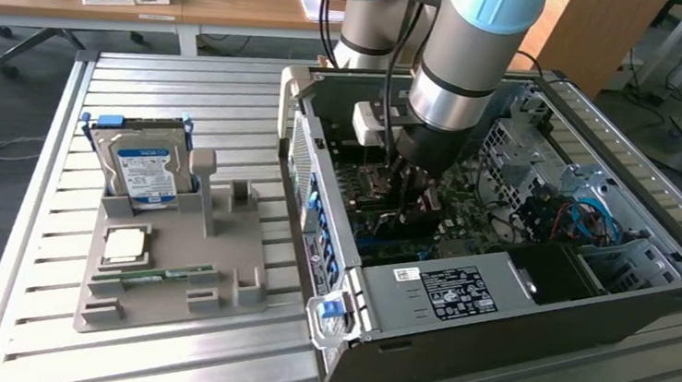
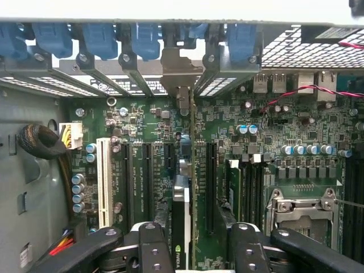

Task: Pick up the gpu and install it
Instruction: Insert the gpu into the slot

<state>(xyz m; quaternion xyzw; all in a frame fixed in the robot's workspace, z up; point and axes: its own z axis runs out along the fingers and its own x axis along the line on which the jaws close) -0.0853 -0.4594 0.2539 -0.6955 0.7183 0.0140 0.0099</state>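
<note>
The gpu (image 2: pixel 181 227) stands edge-on on the green motherboard (image 2: pixel 227 131), a thin dark card running in line with a slot. Its pale metal bracket (image 2: pixel 181 62) sits at the case's rear opening, among the blue slot clips. My gripper (image 2: pixel 196 247) straddles the card's near end. The black fingers (image 2: pixel 151 247) stand on either side of it, with bare board showing between the card and the other finger. In the exterior view the arm reaches straight down into the open computer case (image 1: pixel 488 352), and the gripper (image 1: pixel 413 193) is low over the board.
A grey holder (image 1: pixel 174 269) on the exterior view's left carries a silver hard drive with a blue label (image 1: pixel 145 169), a square chip (image 1: pixel 126 244) and a green memory stick (image 1: pixel 167 275). Inside the case are a white slot (image 2: pixel 103 182), the processor socket (image 2: pixel 298 210) and a black cable bundle (image 2: pixel 40 142).
</note>
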